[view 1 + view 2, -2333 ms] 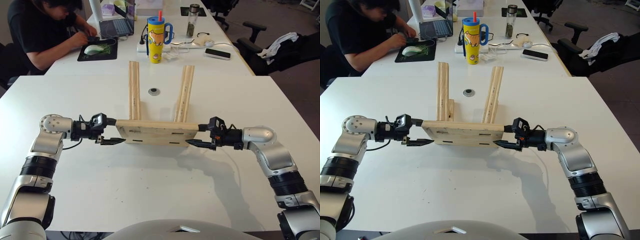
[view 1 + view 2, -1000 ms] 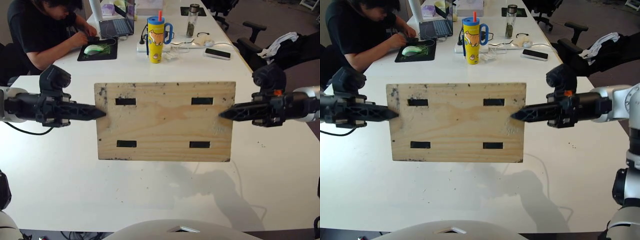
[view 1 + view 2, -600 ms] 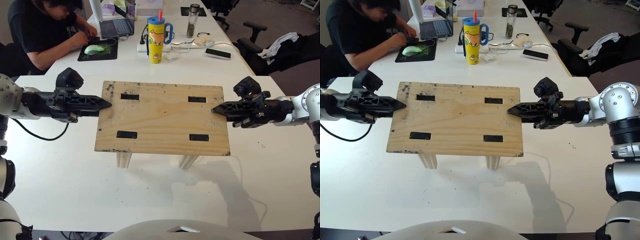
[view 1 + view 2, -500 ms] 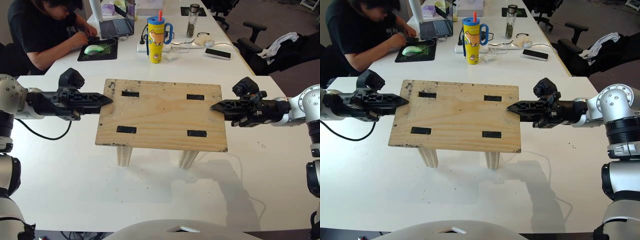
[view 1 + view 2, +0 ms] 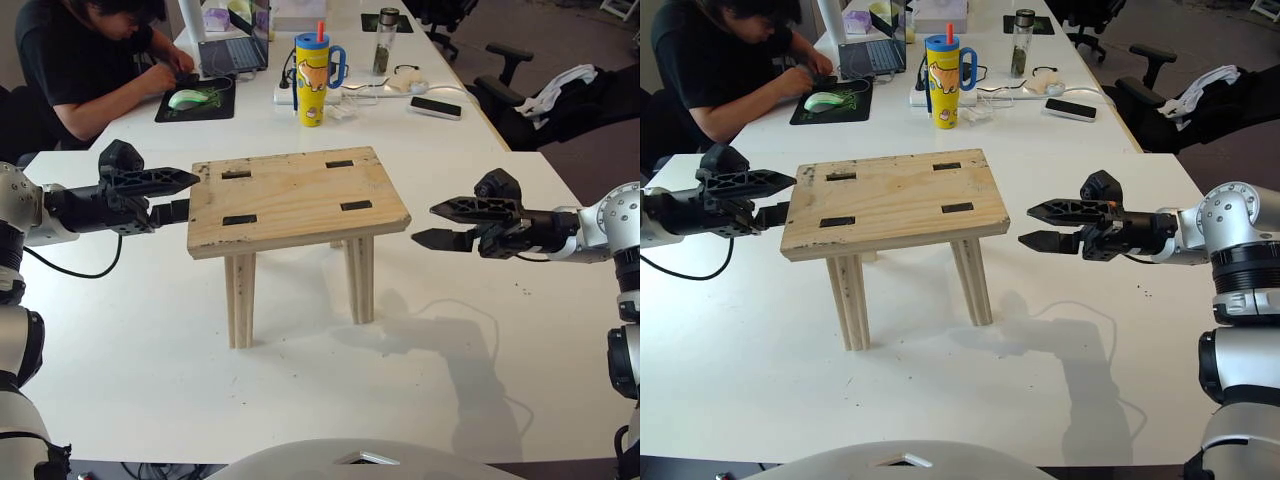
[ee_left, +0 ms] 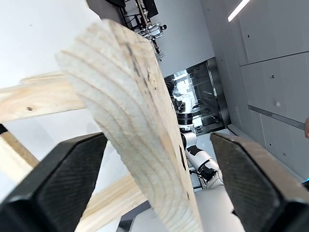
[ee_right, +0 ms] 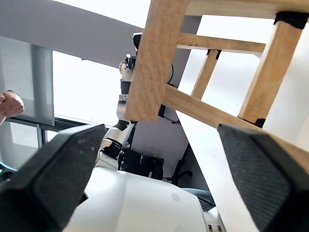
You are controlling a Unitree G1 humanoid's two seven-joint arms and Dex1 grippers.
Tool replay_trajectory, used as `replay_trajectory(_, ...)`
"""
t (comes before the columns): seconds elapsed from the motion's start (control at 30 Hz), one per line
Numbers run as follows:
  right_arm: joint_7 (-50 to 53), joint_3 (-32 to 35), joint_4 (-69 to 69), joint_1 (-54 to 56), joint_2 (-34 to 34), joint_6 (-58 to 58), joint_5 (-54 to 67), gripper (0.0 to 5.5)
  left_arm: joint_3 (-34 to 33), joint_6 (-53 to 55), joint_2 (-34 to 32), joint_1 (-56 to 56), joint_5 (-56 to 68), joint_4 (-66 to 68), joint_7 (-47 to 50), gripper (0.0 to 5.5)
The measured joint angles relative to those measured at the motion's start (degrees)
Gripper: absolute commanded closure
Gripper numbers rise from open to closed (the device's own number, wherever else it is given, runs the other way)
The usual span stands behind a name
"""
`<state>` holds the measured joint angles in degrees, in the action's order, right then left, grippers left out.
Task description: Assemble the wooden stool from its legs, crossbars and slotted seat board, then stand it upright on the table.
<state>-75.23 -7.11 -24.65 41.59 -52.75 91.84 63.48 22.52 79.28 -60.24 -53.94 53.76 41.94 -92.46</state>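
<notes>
Found the stool [image 5: 298,195] upright on the table [image 5: 300,400], legs [image 5: 241,300] down and seat board [image 5: 300,185] on top, four slots facing up. Judged the task as good as done — with only the letting go to do. Saw the left claw [image 5: 190,193] spread wide, one finger [image 5: 165,178] above and one below the seat's left edge, with gaps on both sides in the left wrist view, so gripping nothing. Saw the right claw [image 5: 424,223] spread wide too, just beside the seat's right edge but apart from it, empty. Reckoned the main danger to be on the left: drawn back at a slant, or raised before getting clear, could hook the seat's edge with the lower finger and lift the board off the legs or tip the whole stool. Feared likewise a stray sweep from the right — near enough to knock it over. Could not judge the joints' tightness.
</notes>
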Motion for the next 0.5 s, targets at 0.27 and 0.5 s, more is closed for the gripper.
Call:
replay_trajectory(0.27, 2.6, 5.7, 7.2, -8.8, 0.3, -1.5, -0.5, 0.1, 5.7, -6.3, -5.2, 4.4, 1.9, -4.6, 0.0, 0.36)
replay_trajectory(0.5, 2.9, 12.7, 25.0, -28.0, 0.6, -13.3, -1.4, 0.39, 3.6, -16.3, -9.7, 8.3, 0.3, -0.1, 0.0, 0.34)
